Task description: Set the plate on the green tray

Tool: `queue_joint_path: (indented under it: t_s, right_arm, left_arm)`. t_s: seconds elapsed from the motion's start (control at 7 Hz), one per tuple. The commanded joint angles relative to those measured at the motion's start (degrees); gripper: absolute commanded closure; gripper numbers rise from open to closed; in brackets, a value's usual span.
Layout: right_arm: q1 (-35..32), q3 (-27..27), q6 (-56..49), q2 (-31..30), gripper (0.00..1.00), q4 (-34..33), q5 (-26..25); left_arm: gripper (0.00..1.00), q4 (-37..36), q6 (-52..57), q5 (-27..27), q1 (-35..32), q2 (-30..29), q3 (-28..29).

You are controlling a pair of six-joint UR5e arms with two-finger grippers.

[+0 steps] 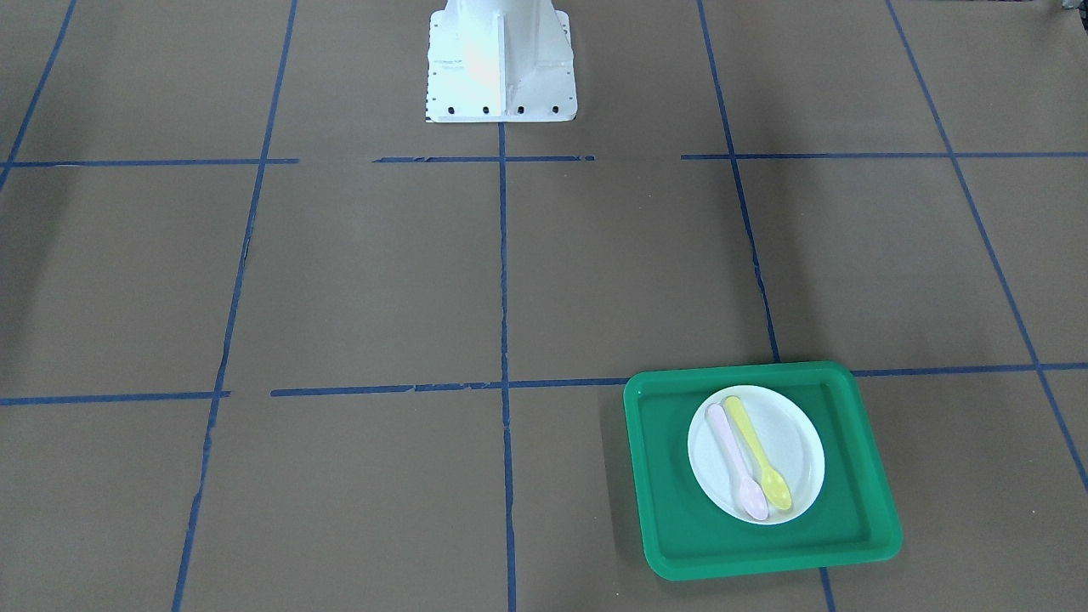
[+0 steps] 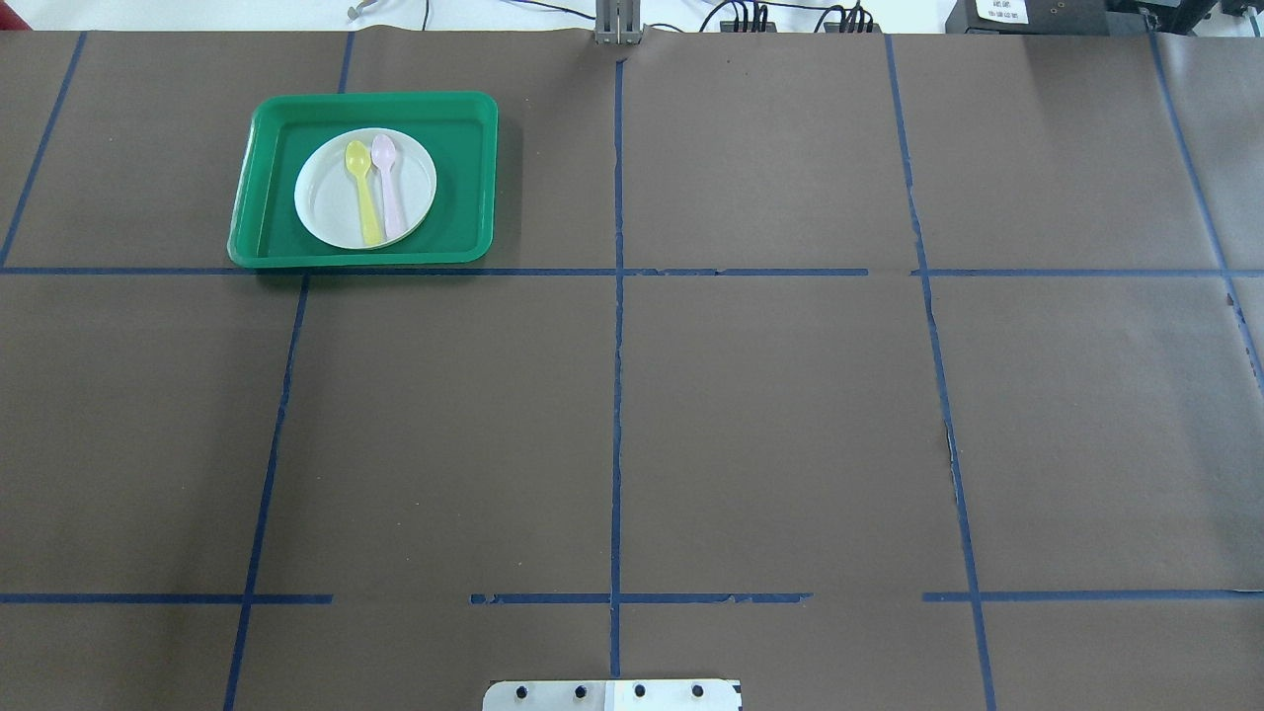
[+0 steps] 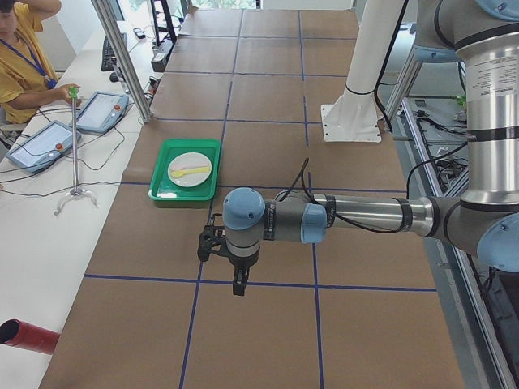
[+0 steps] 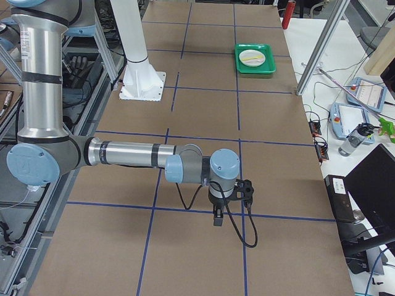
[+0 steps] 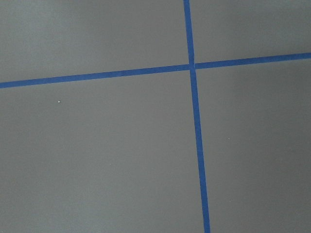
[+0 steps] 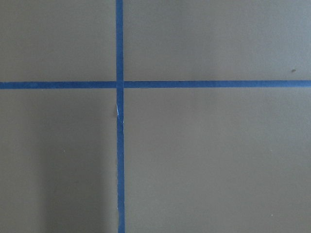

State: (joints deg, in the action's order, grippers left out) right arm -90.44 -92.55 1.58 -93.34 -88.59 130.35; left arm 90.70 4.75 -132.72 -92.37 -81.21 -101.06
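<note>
The white plate (image 1: pixel 790 442) lies inside the green tray (image 1: pixel 671 510), at the far left of the table in the overhead view, plate (image 2: pixel 331 202) on tray (image 2: pixel 459 178). A yellow spoon (image 1: pixel 761 455) and a pink spoon (image 1: pixel 735 463) lie side by side on the plate. My left gripper (image 3: pixel 238 279) shows only in the exterior left view, above the bare table well short of the tray (image 3: pixel 166 190). My right gripper (image 4: pixel 217 219) shows only in the exterior right view, far from the tray (image 4: pixel 244 66). I cannot tell whether either is open or shut.
The white robot pedestal (image 1: pixel 501 59) stands at the table's middle edge. Blue tape lines (image 2: pixel 617 395) cross the brown table cover. An operator (image 3: pixel 20 65), tablets and a metal stand (image 3: pixel 75 146) are on the side bench beside the tray. A red cylinder (image 3: pixel 24 336) lies there too.
</note>
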Motion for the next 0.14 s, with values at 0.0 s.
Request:
queue_joint_path:
  t_s: [0.0]
  right_arm:
    - [0.00, 0.00, 0.00, 0.00, 0.00, 0.00, -0.01]
  left_arm:
    - [0.00, 0.00, 0.00, -0.08, 0.00, 0.00, 0.08]
